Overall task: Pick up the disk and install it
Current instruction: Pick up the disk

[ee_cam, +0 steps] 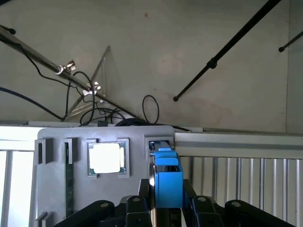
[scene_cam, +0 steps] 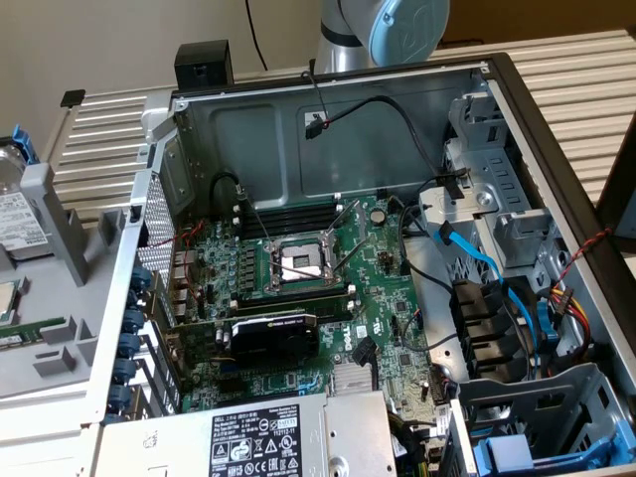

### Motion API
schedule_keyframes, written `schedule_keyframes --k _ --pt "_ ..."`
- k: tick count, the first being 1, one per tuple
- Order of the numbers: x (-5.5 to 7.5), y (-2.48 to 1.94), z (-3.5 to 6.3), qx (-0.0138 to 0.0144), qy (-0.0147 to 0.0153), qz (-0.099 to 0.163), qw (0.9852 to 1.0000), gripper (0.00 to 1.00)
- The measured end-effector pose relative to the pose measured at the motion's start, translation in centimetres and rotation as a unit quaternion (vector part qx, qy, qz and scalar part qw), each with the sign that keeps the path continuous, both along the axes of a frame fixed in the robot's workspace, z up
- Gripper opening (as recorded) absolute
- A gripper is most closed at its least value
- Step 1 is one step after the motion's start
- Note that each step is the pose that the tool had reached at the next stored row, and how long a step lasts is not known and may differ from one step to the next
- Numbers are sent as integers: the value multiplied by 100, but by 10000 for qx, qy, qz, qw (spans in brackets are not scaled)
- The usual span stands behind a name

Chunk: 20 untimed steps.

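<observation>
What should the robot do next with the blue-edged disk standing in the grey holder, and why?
Probably pull the disk slowly straight out of its slot. The jaws look closed on its two flat sides, and it stands on edge in a narrow slot of the grey holder. The slot's walls sit close beside it, so tilting it or dragging it sideways would likely jam it.

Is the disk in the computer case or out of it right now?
Out. The disk stands on edge in a slot of the grey holder, beside the open case.
</observation>
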State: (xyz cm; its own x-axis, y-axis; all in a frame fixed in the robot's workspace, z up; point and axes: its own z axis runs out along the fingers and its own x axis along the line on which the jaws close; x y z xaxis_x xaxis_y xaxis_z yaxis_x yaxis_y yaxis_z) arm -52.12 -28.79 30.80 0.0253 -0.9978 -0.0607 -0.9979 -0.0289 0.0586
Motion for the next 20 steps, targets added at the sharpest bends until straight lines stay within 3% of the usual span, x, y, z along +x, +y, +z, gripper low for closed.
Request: schedule_keyframes --k 20 --pt "0 0 118 0 0 0 10000 37"
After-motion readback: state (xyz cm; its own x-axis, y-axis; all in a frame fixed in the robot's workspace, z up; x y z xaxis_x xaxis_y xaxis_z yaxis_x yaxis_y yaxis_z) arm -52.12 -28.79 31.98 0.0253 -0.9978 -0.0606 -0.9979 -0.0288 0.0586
